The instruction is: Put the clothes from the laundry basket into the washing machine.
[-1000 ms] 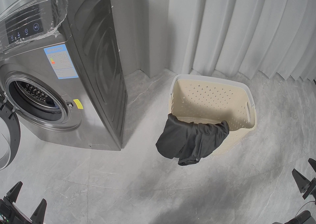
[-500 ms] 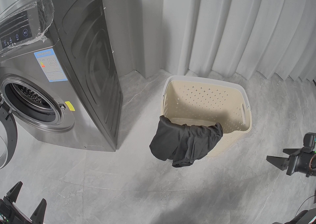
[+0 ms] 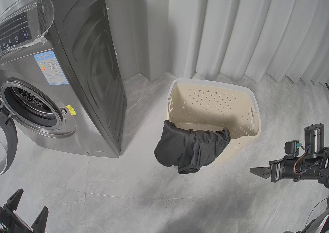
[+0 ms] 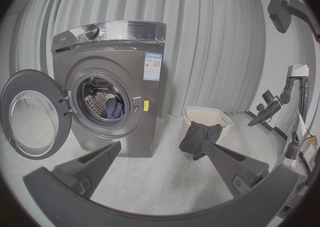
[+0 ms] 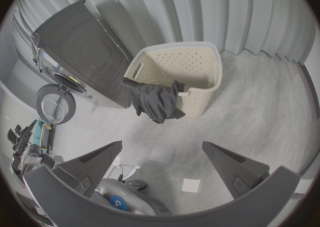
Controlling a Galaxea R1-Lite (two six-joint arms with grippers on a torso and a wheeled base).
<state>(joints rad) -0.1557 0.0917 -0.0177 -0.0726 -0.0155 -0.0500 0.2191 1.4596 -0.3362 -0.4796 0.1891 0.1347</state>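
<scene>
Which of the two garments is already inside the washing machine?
The navy garment in the washing machine's drum; the dark grey garment hangs draped over the laundry basket's rim.

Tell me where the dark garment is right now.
In the head view, the dark garment hangs over the front rim of the laundry basket, just right of the washing machine.

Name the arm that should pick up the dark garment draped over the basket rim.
Right. The right gripper is open, facing the dark garment on the laundry basket; the left gripper sits farther off, nearer the washing machine.
</scene>
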